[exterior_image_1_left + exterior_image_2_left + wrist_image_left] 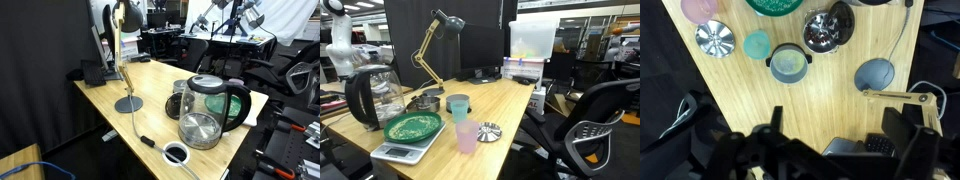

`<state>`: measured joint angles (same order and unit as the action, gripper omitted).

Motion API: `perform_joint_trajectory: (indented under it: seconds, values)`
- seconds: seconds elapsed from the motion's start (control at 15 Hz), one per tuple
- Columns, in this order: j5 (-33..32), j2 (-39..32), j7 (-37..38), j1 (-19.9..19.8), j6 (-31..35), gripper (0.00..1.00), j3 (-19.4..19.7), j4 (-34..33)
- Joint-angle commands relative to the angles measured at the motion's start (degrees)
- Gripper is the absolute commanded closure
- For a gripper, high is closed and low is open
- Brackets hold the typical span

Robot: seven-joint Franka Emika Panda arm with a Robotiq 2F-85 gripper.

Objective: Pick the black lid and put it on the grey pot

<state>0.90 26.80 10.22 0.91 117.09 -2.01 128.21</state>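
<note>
The grey pot (820, 32) is small, round and shiny, and stands near the table's upper edge in the wrist view. A black round piece, the black lid (844, 17), lies against the pot's upper right side and partly covers it. The pair shows as a dark shape beside the kettle in the first exterior view (180, 100) (423, 102). My gripper (840, 135) is open and empty. It is high above the table, well short of the pot and apart from it. I cannot make the gripper out in the exterior views.
A blue-grey two-handled container (790, 65), a teal cup (757, 45), a steel disc (715, 40), a pink cup (700, 8) and a green plate (775, 5) surround the pot. The lamp base (875, 75) is to its right. The glass kettle (215, 100) and a white ring (176, 152) stand nearby.
</note>
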Motion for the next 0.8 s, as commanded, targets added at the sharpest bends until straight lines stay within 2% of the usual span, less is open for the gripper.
perform_joint_trajectory:
  seconds: [0.0,0.47,0.73]
  values:
    - [0.2,0.0,-0.2,-0.5,-0.1,0.0,-0.4,-0.1]
    - [-0.3,-0.3,-0.4,-0.4,0.2,0.0,-0.6,0.1]
    - [-4.3,-2.3,-1.5,0.7,2.4,0.0,-3.6,1.8]
